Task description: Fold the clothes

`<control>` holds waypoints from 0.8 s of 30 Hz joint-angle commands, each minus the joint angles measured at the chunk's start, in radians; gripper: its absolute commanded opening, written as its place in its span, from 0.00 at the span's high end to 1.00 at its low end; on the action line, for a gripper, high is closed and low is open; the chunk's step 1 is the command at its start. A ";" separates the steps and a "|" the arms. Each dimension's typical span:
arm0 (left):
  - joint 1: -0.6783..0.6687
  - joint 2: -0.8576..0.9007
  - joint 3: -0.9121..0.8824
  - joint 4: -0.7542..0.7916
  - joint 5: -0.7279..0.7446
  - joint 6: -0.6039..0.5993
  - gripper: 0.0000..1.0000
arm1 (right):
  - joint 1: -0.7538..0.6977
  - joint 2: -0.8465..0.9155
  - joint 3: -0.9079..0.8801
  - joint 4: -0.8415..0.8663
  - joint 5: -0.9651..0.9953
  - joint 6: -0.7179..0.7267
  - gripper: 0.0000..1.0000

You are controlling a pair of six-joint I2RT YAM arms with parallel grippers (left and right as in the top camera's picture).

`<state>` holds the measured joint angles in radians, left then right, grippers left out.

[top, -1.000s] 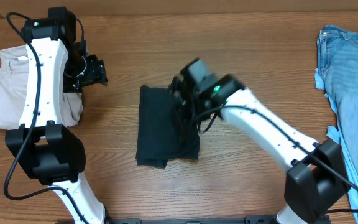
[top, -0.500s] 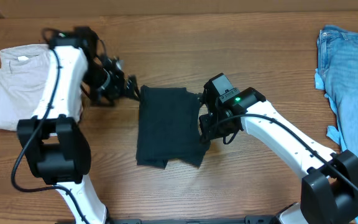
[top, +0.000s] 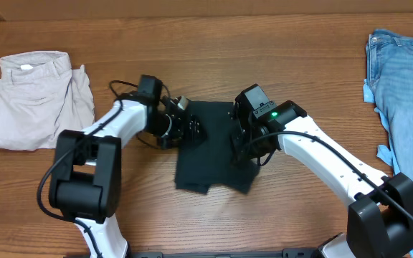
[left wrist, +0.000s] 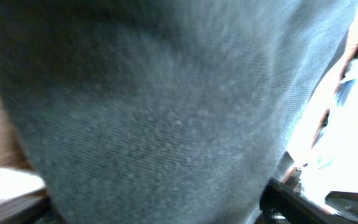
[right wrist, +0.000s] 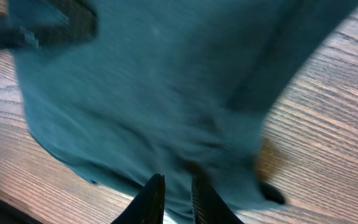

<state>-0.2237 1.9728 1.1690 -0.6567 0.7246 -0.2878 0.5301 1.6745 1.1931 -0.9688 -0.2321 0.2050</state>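
left gripper (top: 188, 129) buried in cloth, wide open | right gripper (right wrist: 176, 180) nearly closed | black t-shirt (top: 210, 154) between: soft, light, limp; pinch doubled edge beside each gripper

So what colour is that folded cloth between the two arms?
The T-shirt is plain black, no print showing; the overhead view shows it best.

The left arm has swung away from the bench's left edge, where it hung over the beige trousers (top: 38, 93). The left gripper (top: 188, 129) now sits at the left border of the black T-shirt (top: 210, 161), mid-bench. The black T-shirt has slid toward the right edge and slightly toward the near edge. The right gripper (top: 246, 147) has shifted from the cloth's middle to its right side.
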 commanded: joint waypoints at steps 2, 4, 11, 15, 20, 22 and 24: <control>-0.052 0.054 -0.042 0.020 -0.098 -0.121 0.96 | -0.002 -0.013 0.014 -0.007 -0.005 -0.007 0.80; -0.050 0.054 -0.042 0.033 -0.099 -0.096 0.96 | -0.002 -0.013 0.014 -0.009 -0.004 -0.008 0.80; 0.077 -0.059 -0.039 0.023 -0.085 -0.026 0.96 | -0.010 -0.014 0.015 -0.077 0.074 -0.008 0.83; 0.153 -0.125 -0.039 -0.012 -0.085 0.004 0.96 | -0.017 -0.014 0.015 -0.069 0.074 -0.003 0.83; 0.216 -0.160 0.039 -0.062 -0.078 0.088 0.96 | -0.017 -0.014 0.015 -0.071 0.074 -0.003 0.83; 0.263 -0.182 0.122 -0.106 -0.085 0.128 0.96 | -0.017 -0.014 0.015 -0.070 0.074 -0.002 0.83; 0.292 -0.187 0.181 -0.146 -0.085 0.139 0.96 | -0.017 -0.014 0.015 -0.061 0.074 0.002 0.82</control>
<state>0.0349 1.8446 1.2690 -0.7788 0.6323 -0.2085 0.5171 1.6745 1.1931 -1.0397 -0.1673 0.2054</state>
